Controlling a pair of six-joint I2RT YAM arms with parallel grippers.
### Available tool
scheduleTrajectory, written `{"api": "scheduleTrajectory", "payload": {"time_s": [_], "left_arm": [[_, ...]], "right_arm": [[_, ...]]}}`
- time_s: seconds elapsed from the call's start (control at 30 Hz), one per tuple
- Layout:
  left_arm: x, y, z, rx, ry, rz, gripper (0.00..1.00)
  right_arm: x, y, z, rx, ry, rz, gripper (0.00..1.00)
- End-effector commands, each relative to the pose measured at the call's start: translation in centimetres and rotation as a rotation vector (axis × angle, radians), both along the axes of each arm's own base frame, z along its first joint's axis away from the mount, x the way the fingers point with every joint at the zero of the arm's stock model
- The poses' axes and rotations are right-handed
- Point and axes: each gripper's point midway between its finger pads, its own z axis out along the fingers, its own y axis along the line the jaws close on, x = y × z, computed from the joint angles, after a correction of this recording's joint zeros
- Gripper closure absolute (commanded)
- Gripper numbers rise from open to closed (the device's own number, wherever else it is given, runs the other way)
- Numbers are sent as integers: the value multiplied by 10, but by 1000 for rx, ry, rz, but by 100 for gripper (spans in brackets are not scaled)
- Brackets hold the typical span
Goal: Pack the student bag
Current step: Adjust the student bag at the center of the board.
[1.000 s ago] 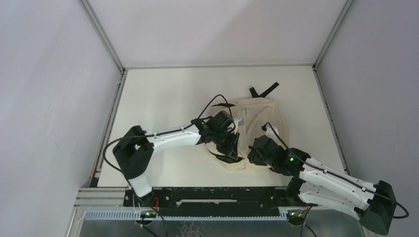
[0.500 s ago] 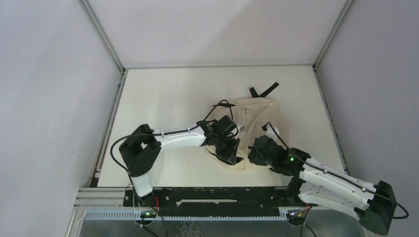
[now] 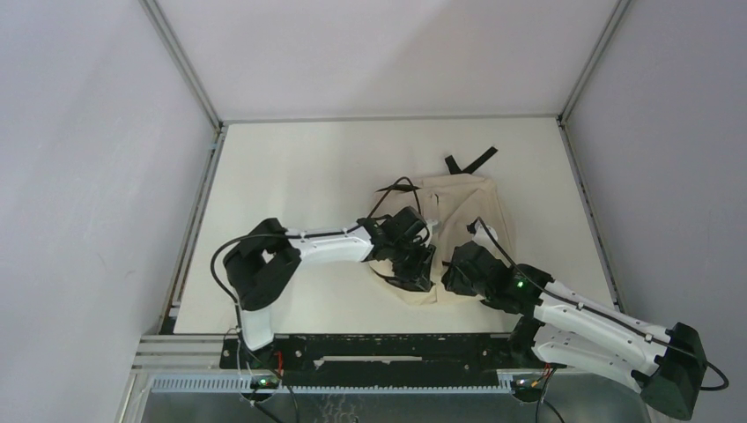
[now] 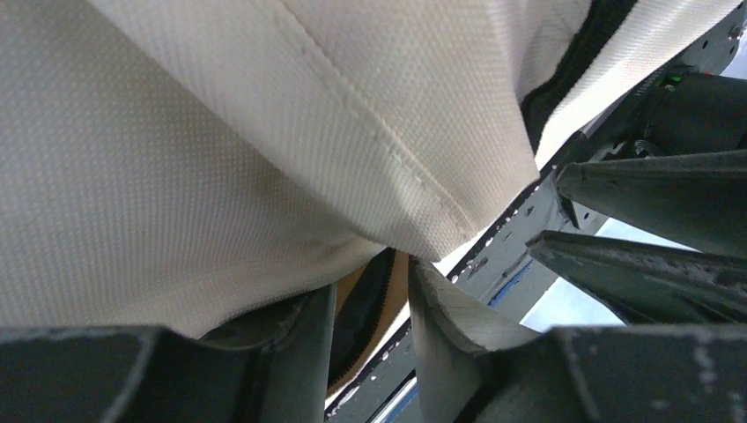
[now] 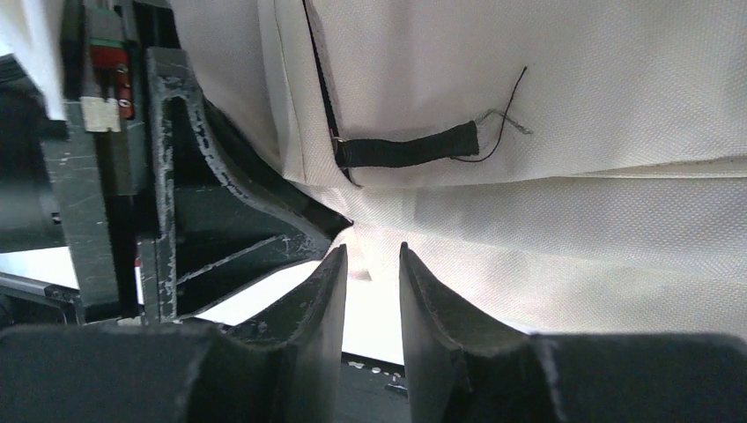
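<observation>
Left tool (image 4: 370,278) sits released, jaws parted under a fold of the student bag (image 3: 462,207), right tool (image 5: 370,253) at its near edge, grip impossible to tell

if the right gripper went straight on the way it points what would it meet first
The student bag: cream fabric lies right ahead of the right gripper, just below a black zipper pull. Whether it already touches is unclear.

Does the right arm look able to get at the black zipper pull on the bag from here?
Probably yes: the zipper pull lies exposed on the student bag just ahead of the right gripper, with only bare fabric between them.
</observation>
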Motion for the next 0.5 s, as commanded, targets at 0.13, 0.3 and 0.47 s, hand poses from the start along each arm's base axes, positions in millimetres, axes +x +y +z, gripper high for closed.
{"api": "scheduleTrajectory", "payload": {"time_s": [0.13, 0.3, 0.47], "left_arm": [[7, -24, 16, -86, -14, -23, 75], [11, -17, 32, -85, -70, -6, 100], [9, -9, 46, -102, -93, 0, 100]], "right_arm": [[3, 5, 0, 22, -2, -12, 64], [3, 6, -1, 18, 0, -13, 64], [3, 5, -1, 13, 0, -15, 64]]}}
